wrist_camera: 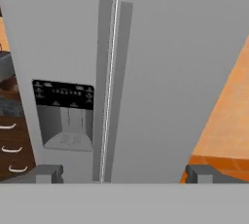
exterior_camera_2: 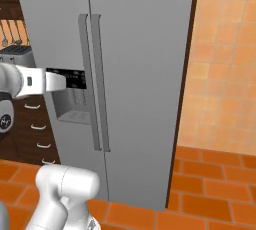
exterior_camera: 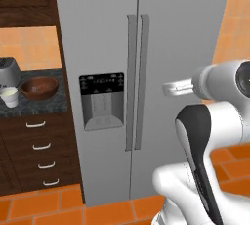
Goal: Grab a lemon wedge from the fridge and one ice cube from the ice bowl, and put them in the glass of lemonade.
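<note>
The fridge fills the frame centre, both doors closed. The hand is fully open and empty, facing the handles. The door is heavy and stiff; grasp one rigid, smooth handle at mid-height.

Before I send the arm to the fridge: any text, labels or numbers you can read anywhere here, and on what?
Nothing legible.
Black dispenser panel on the fridge: rows of small white marks, too blurred to read.
White arm link: a small dark mark, unreadable.
Dark joint cap: a faint logo-like mark, too small to tell.
</note>
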